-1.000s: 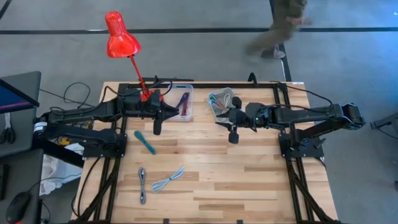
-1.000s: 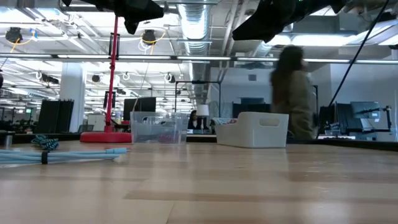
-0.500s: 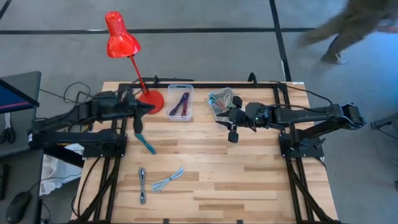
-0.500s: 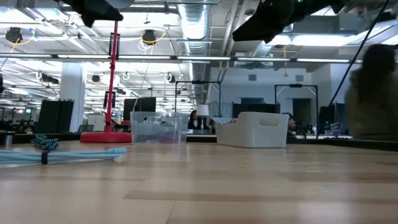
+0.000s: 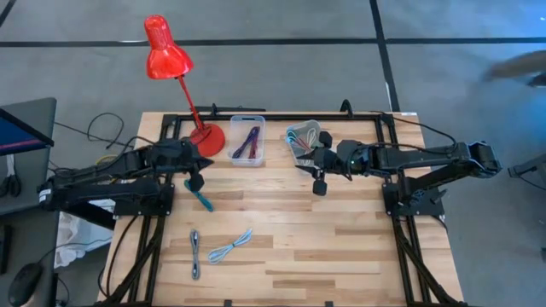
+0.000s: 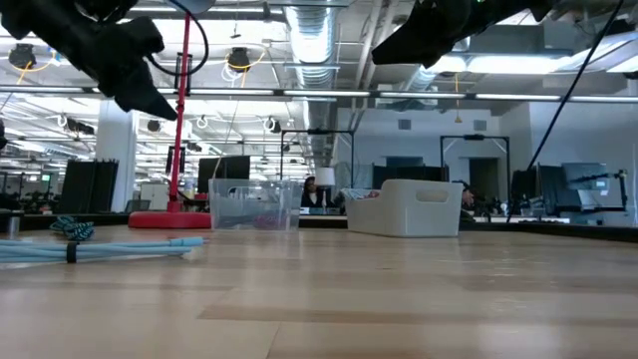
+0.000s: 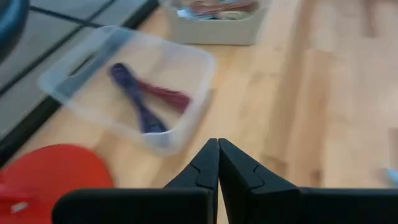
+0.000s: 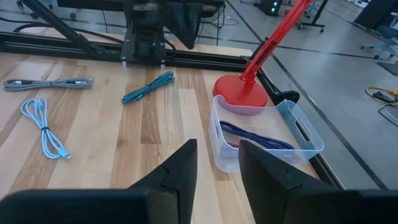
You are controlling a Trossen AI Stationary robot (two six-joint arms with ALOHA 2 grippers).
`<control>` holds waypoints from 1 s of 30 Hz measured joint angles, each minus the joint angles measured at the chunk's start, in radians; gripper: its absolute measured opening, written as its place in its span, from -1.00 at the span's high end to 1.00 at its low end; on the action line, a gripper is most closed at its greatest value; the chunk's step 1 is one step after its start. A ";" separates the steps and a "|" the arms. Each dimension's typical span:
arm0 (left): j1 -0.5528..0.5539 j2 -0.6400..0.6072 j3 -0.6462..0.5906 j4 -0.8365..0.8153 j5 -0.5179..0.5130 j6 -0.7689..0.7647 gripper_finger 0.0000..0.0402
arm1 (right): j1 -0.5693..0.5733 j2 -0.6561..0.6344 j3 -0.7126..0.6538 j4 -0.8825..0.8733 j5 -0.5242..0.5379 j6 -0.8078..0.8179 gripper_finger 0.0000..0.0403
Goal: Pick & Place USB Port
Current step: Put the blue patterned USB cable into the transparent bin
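high view, from left to right: the left gripper hangs over the teal cable on the table, its fingers pressed together on nothing. the clear bin beside it holds blue and red cables. the right gripper hovers near the white bin, fingers partly apart and empty.

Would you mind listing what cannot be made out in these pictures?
- White bin contents: low view, hidden by its wall; high view, too small to identify.
- Cable connector types: teal cable, light blue cable, grey braided cable too small in the high view.
- Clear bin cables: blurred in the left wrist view.
- Lamp head: cut off by the low view's top edge.
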 joint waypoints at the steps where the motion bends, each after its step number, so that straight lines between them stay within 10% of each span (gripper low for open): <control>1: -0.001 0.001 0.000 0.001 0.023 -0.001 0.97 | 0.000 0.000 0.000 0.000 0.000 0.000 0.45; 30: -0.001 0.280 0.000 -0.007 0.223 -0.018 0.96 | 0.000 0.000 0.000 -0.070 0.000 0.002 0.45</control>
